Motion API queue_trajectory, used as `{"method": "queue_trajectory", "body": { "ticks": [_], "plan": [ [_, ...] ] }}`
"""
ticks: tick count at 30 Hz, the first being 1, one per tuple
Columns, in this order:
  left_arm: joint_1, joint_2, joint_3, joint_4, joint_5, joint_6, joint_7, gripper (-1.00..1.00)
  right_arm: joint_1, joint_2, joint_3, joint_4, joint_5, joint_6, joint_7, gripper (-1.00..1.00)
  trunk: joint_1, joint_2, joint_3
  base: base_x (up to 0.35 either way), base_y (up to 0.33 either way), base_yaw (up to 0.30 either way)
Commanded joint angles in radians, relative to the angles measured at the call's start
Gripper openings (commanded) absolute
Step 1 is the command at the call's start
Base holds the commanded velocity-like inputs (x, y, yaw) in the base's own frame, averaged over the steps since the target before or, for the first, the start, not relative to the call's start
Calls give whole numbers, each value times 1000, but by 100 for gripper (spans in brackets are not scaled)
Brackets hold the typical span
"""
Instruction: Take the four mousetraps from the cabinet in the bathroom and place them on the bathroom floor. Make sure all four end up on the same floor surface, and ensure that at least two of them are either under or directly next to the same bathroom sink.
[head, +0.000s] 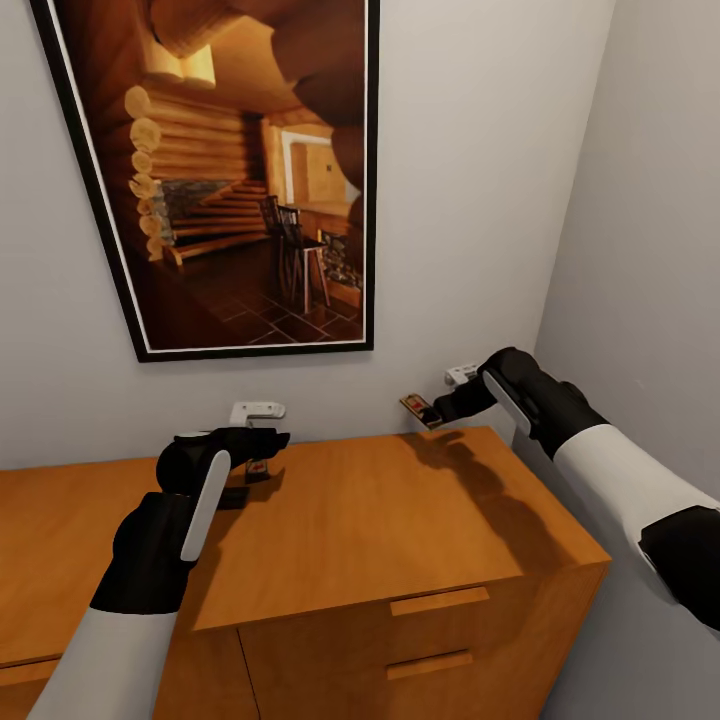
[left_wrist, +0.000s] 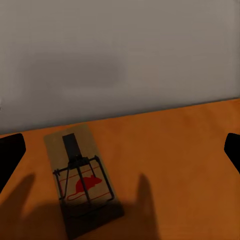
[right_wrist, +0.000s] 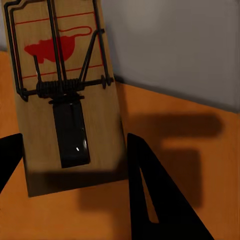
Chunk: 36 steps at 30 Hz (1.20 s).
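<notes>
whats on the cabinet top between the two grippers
Bare orange wood. In the head view, nothing lies on the cabinet top between the left gripper, over one mousetrap, and the right gripper, holding another mousetrap raised.

1. Light is even, soft and moderately bright; the grey walls carry no glare.
2. The right arm throws a soft-edged shadow onto the cabinet (head: 400, 510) top, falling toward 6 o'clock.
3. In the left wrist view a mousetrap (left_wrist: 80, 180) lies partly under dark finger shadows at 6 o'clock.
4. The held mousetrap (right_wrist: 62, 95) looks slightly blurred, its shadow soft-edged on the wood.
5. All views are slightly soft, without edge distortion.
</notes>
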Motion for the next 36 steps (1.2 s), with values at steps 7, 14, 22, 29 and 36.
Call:
{"method": "queue_trajectory", "body": {
  "ticks": [7, 14, 22, 29, 36],
  "plan": [
    [-1, -1, -1, 0, 11, 4, 10, 100, -1, -3, 11, -4, -1, 3, 0, -100, 0, -1, -1, 0, 0, 0],
    [-1, -1, -1, 0, 11, 4, 10, 100, -1, -4, 12, -4, 0, 3, 0, -100, 0, -1, -1, 0, 0, 0],
    [-1, 0, 1, 1, 12, 4, 10, 100, -1, -4, 10, -4, 0, 3, 0, -100, 0, -1, -1, 0, 0, 0],
    [-1, 0, 0, 1, 12, 4, 10, 100, -1, -5, 14, -4, 0, 3, 1, -100, 0, -1, -1, 0, 0, 0],
    [-1, 0, 1, 1, 12, 4, 10, 100, -1, -5, 11, -2, -3, 3, 0, -100, 0, -1, -1, 0, 0, 0]
  ]
}}
